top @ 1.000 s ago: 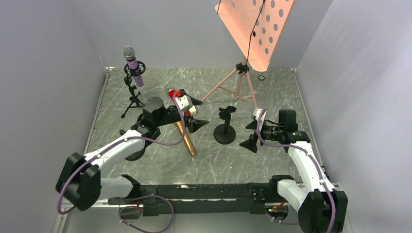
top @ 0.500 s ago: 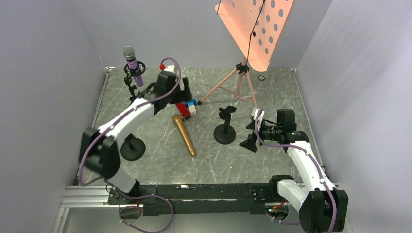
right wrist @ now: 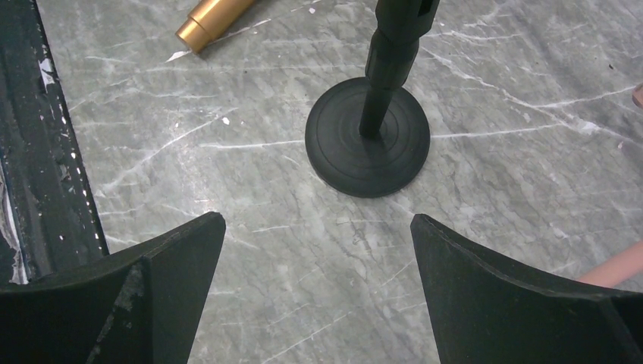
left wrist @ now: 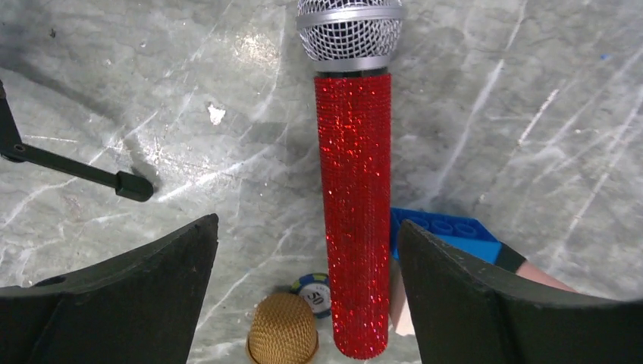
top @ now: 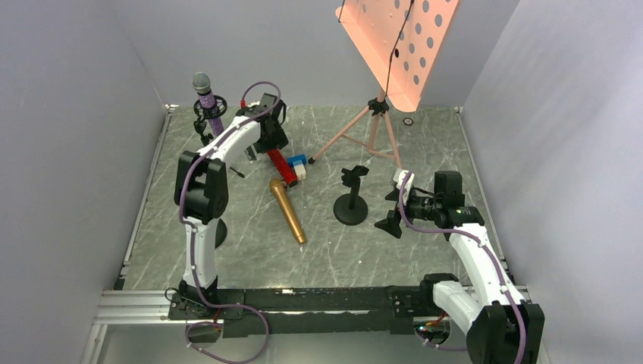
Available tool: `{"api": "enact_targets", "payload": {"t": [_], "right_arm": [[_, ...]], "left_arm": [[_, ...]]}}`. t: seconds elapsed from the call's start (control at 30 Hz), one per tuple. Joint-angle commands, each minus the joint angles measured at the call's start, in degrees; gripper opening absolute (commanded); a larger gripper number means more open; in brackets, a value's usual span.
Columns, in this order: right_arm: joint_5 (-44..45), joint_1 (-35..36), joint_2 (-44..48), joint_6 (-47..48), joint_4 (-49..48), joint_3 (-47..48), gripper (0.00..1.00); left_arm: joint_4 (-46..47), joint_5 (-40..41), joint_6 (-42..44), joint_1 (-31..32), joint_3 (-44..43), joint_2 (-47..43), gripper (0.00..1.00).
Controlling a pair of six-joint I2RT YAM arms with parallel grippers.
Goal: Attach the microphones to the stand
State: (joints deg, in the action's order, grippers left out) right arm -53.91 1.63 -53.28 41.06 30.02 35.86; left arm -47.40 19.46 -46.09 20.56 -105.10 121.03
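- Red mic (left wrist: 353, 205) lies flat on the table (left wrist: 152, 91), straight below the left gripper (left wrist: 307, 230), head pointing away from the wrist.
- Its long axis runs across the closing line. The spread fingers straddle it and touch nothing.
- Right gripper (right wrist: 317, 221), also spread wide, hovers by the stand (right wrist: 368, 136), well apart from the mic, so the left is nearer.

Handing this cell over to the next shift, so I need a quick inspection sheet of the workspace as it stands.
Surface: grey marbled tabletop, white flecks.
Job's things: purple microphone clipped in tripod stand; red microphone and gold microphone lying loose; round-base stand empty.
Clutter: blue-and-white block, small round chip.
Grippers: left gripper open above the red microphone; right gripper open near the round-base stand.
Cables: purple cables along both arms.
Surroundings: pink music stand, grey walls.
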Motion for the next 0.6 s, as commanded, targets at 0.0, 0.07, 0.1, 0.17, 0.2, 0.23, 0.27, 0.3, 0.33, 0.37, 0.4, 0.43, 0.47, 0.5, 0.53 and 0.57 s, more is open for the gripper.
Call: {"api": "enact_targets", "payload": {"t": [0.0, 0.07, 0.1, 0.17, 0.2, 0.23, 0.27, 0.3, 0.33, 0.37, 0.4, 0.43, 0.47, 0.5, 0.53, 0.57], "right_arm": [[-0.5, -0.1, 0.6, 1.6, 0.1, 1.5, 1.00], [-0.5, -0.1, 0.7, 1.7, 0.2, 1.6, 1.00], [-0.5, -0.1, 0.6, 1.7, 0.3, 1.6, 1.00], [-0.5, -0.1, 0.6, 1.8, 0.5, 1.7, 1.00], [-0.5, -0.1, 0.5, 1.9, 0.5, 1.7, 1.00], [-0.5, -0.1, 0.5, 1.9, 0.5, 1.7, 1.00], [-0.5, -0.1, 0.5, 1.9, 0.6, 1.7, 1.00], [-0.5, -0.1, 0.5, 2.0, 0.6, 1.7, 1.00], [-0.6, -0.1, 0.5, 2.0, 0.6, 1.7, 1.00], [-0.6, -0.1, 0.4, 2.0, 0.7, 1.8, 1.00], [-0.6, -0.1, 0.4, 2.1, 0.7, 1.8, 1.00], [-0.6, -0.1, 0.3, 2.1, 0.8, 1.8, 1.00], [-0.6, -0.1, 0.3, 2.2, 0.8, 1.8, 1.00], [-0.6, -0.1, 0.3, 2.2, 0.9, 1.8, 1.00], [-0.6, -0.1, 0.3, 2.3, 1.0, 1.9, 1.00], [-0.5, -0.1, 0.3, 2.3, 1.0, 1.9, 1.00]], "left_arm": [[-1.8, -2.4, -0.4, -0.2, -5.2, 3.8, 0.88], [-0.4, -3.7, 1.2, -0.2, -5.8, 5.4, 0.80], [0.3, -4.0, 1.5, -0.3, -5.9, 6.0, 0.77], [0.3, -4.3, 2.0, -0.4, -6.9, 7.9, 0.75], [-0.2, -4.3, 2.1, -0.5, -7.8, 9.0, 0.74], [-0.8, -4.3, 2.2, -0.6, -8.6, 10.1, 0.74], [-1.3, -4.2, 2.2, -0.7, -9.6, 11.0, 0.74], [-1.6, -4.0, 2.3, -1.0, -10.2, 11.7, 0.74], [-1.6, -4.0, 2.3, -1.2, -10.5, 12.3, 0.73], [-1.3, -4.2, 2.5, -1.4, -10.5, 12.6, 0.69], [-0.9, -4.7, 2.5, -1.7, -10.3, 12.9, 0.65], [-0.3, -5.3, 2.7, -1.9, -10.0, 13.0, 0.61], [0.3, -5.8, 2.9, -2.1, -9.8, 13.2, 0.55], [0.7, -6.4, 3.0, -2.4, -9.5, 13.3, 0.50], [1.1, -7.1, 3.1, -2.6, -9.4, 13.5, 0.45], [1.5, -7.8, 3.3, -2.9, -9.4, 13.6, 0.39]]}}
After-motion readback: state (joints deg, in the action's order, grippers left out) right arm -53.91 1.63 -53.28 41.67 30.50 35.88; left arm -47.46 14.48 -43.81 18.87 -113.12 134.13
